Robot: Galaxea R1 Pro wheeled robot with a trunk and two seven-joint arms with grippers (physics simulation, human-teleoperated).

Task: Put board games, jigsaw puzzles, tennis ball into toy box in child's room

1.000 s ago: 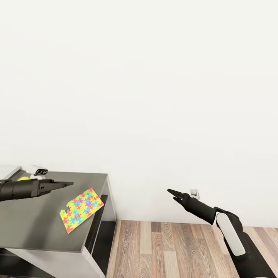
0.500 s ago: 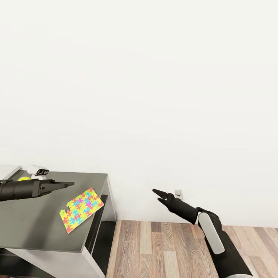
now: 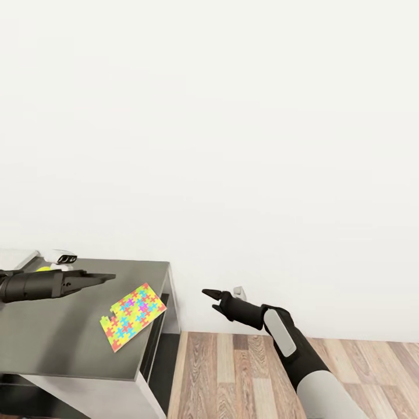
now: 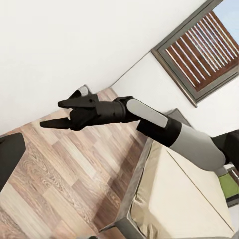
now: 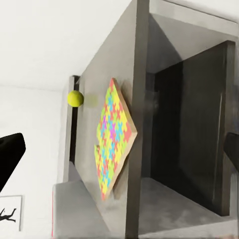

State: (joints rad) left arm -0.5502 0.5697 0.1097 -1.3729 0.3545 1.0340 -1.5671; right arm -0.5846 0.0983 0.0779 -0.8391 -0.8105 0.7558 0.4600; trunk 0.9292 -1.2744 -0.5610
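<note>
Head view: the puzzle is lying flat on the dark surface, close to its wall-side corner and right-hand edge, one corner just about at the edge. The left gripper is hovering over the surface, beside the puzzle and apart from it, fingers spread wide open, holding nothing. The ball is peeking out behind the left arm, well apart from the puzzle. The right gripper is hanging over the floor, off the surface's edge and near the puzzle's side, fingers slightly parted, empty.

Left wrist view: the right gripper is showing with fingers spread in a moderate V, nothing between them. The bed is lying beyond it, mattress bare where visible.

Right wrist view: the puzzle is lying on the surface, the ball sitting past it, near the far edge and not touching it. This gripper's own fingers are mostly out of frame here.

Handling, judged: the puzzle is looking thin, light and fairly stiff, hard to pinch flat. Likely best taken at the corner nearest the surface's edge, sliding it out to get a finger under. The ball would be light and prone to rolling.
</note>
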